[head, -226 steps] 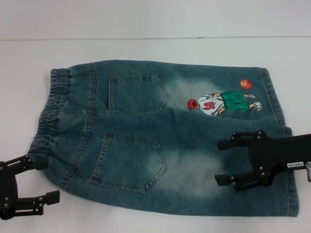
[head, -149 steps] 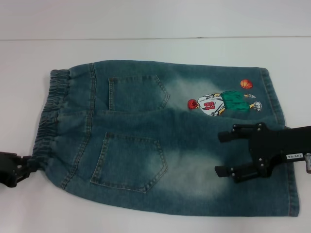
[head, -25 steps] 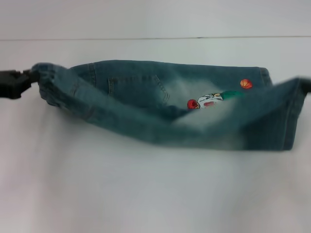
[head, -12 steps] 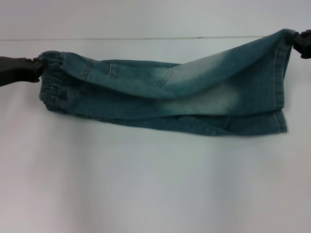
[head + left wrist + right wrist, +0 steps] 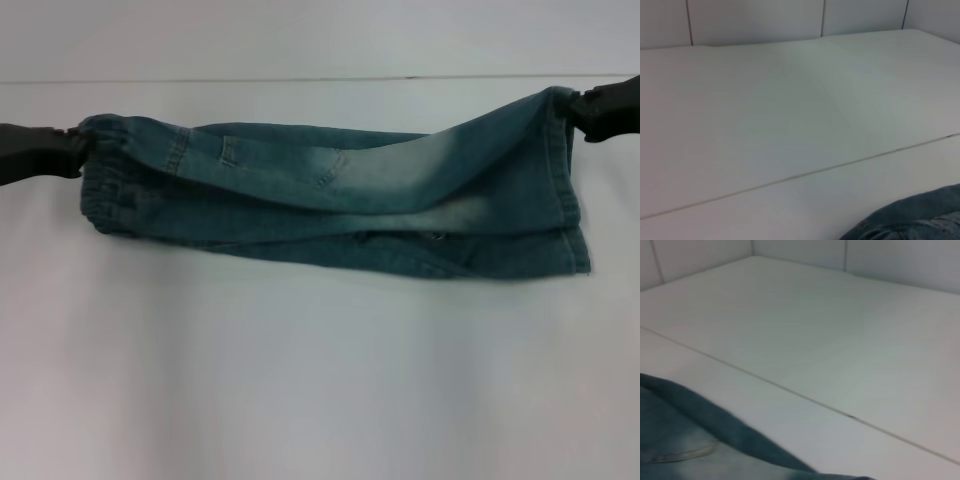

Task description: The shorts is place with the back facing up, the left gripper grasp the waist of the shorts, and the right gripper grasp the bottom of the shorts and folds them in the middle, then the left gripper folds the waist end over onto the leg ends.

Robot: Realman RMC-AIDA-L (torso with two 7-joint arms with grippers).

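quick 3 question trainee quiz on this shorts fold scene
1. True or false: the shorts lie spread flat with both back pockets showing.
2. Which end does the left gripper hold?
A. the waist of the shorts
B. the bottom of the shorts
C. nothing
3. Fill in: the right gripper holds the hem corner ____ the table.

Key:
1. False, they are folded lengthwise.
2. A
3. above
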